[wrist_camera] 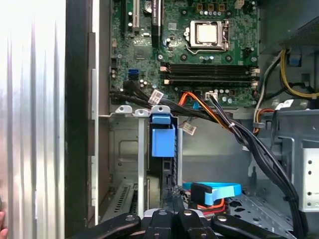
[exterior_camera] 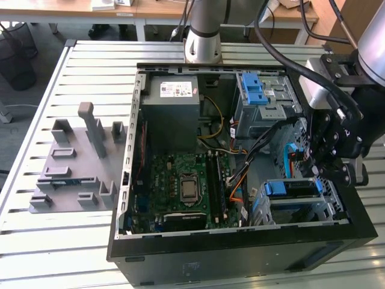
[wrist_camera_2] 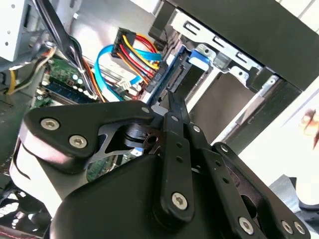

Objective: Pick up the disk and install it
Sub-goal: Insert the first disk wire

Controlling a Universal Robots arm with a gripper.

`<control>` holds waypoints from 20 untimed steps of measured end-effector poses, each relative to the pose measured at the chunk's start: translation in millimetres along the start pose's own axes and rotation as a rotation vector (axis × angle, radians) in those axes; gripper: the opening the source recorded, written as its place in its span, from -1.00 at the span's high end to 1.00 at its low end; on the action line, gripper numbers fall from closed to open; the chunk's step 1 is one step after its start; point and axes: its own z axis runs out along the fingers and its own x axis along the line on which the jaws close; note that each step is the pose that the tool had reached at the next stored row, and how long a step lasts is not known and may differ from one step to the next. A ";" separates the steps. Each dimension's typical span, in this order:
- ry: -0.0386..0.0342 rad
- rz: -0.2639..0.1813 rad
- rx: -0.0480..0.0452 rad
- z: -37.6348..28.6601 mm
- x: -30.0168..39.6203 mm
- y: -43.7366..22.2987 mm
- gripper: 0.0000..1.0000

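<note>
An open black computer case (exterior_camera: 180, 256) lies flat on a slatted metal table (exterior_camera: 54, 253). Inside it, the green motherboard (exterior_camera: 180, 186) sits at about seven o'clock, with the grey power supply box (exterior_camera: 170, 111) above it at eleven o'clock. A grey drive cage with a blue latch (exterior_camera: 255, 90) stands at one o'clock. Outside the case, at nine o'clock, a grey fixture block (exterior_camera: 75, 162) rests on the table. Orange, yellow and black cables (exterior_camera: 243, 174) run near the case's centre.
</note>
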 end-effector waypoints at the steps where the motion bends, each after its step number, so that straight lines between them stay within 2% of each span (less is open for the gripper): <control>1: -0.0130 0.002 0.0034 0.0 0.0 0.0 0.79; 3: -0.0326 0.004 0.0105 0.0 0.0 0.0 0.79; 6: -0.0440 0.003 0.0191 -0.1 -0.1 0.0 0.79; 9: -0.0458 0.003 0.0257 0.0 -0.1 -0.1 0.79; 15: -0.0459 0.003 0.0260 0.0 -0.1 0.0 0.79; 18: -0.0458 0.003 0.0260 0.2 -5.0 0.0 0.77; 19: -0.0459 0.003 0.0260 0.3 -6.9 0.0 0.66; 20: -0.0458 0.003 0.0260 0.3 -8.0 0.0 0.66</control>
